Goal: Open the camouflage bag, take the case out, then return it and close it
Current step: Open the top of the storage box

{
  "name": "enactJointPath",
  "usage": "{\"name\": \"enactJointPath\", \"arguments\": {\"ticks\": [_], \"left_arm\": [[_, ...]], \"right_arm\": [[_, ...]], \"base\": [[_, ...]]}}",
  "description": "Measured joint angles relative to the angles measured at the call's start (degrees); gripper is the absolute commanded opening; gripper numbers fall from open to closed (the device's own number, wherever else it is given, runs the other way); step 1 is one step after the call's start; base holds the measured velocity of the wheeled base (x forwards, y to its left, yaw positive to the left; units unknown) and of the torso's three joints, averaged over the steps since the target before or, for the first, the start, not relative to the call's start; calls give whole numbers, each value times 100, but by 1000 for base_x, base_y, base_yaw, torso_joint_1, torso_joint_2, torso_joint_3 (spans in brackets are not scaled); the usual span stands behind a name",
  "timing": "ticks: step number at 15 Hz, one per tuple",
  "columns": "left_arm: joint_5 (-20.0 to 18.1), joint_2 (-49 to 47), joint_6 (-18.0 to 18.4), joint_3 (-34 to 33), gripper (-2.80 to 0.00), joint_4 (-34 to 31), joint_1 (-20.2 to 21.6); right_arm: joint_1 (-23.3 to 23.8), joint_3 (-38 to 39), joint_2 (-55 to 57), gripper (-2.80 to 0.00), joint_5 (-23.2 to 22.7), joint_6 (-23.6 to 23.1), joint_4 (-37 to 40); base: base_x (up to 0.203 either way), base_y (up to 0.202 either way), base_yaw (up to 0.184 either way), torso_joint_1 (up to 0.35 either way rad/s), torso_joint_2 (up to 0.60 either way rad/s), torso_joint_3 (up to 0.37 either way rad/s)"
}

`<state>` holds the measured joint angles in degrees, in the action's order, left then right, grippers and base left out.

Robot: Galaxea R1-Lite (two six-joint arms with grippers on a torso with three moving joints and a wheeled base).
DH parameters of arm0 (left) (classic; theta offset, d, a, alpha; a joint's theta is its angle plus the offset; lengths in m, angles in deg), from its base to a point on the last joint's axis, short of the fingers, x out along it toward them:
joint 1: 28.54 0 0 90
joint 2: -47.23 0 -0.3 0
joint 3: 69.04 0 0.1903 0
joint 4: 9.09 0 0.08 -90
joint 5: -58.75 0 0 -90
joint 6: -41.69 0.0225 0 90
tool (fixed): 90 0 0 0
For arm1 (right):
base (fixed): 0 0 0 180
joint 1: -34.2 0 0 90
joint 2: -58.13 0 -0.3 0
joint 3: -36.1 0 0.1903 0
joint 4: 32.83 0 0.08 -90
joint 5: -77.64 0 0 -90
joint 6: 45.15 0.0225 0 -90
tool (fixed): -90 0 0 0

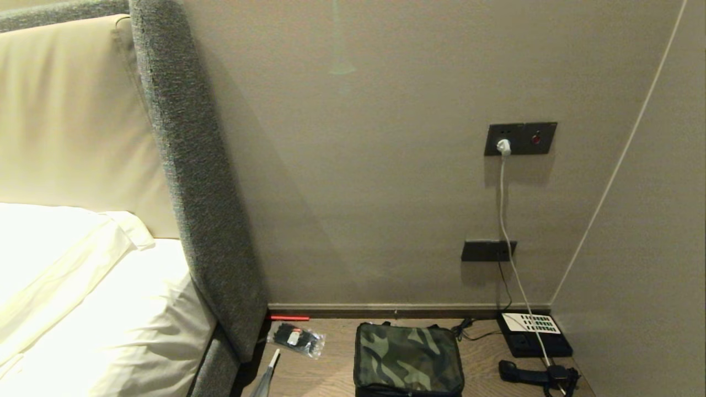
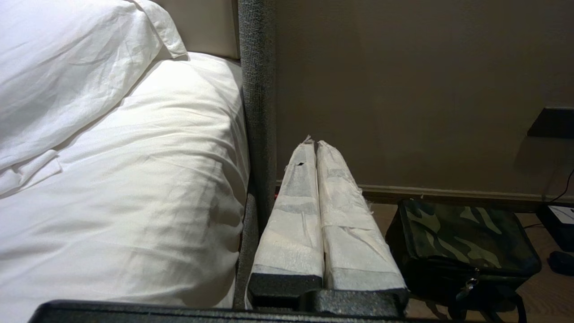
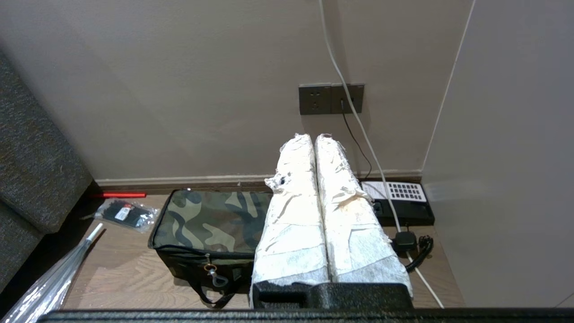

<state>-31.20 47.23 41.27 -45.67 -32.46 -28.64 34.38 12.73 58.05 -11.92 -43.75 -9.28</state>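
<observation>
the camouflage bag (image 1: 407,358) lies flat and zipped shut on the wooden surface (image 1: 485,358), near the middle of it, with its far edge close to the wall. its black straps (image 3: 215,291) hang over the near side, and a small ring pull (image 3: 209,268) sits on the zip there. the case cannot be seen.

to the left of the bag, a clear packet of black items (image 1: 295,338) rests on the surface, apart from the bag. beyond it a thin red stick (image 1: 288,317) lies along the foot of the wall. a clear plastic wrap (image 3: 49,278) lies at the near left. to the right of the bag stands a black phone with a white keypad (image 1: 532,331); its handset (image 1: 524,372) lies nearer, off the cradle. a white cable (image 1: 504,220) runs down from a wall socket (image 1: 520,138) across the phone.

further left is the grey headboard side (image 1: 193,193), then the bed with white sheets (image 1: 83,303).

the left end effector (image 2: 315,146) hangs in the air near the headboard, left of the bag, its wrapped fingers pressed together and empty. the right end effector (image 3: 314,139) hangs above the near right part of the bag, fingers also closed and empty.
</observation>
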Motion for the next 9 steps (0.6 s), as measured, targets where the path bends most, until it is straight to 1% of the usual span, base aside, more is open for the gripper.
{"name": "enactJointPath", "arguments": {"ticks": [3,9], "left_arm": [[2,0,6,0,-280,0,0],[2,0,9,0,-280,0,0]], "right_arm": [[0,0,0,-280,0,-2,-2],[0,0,0,-280,0,0,0]], "base": [[0,0,0,2,2,-48],[0,0,0,2,2,-180]]}}
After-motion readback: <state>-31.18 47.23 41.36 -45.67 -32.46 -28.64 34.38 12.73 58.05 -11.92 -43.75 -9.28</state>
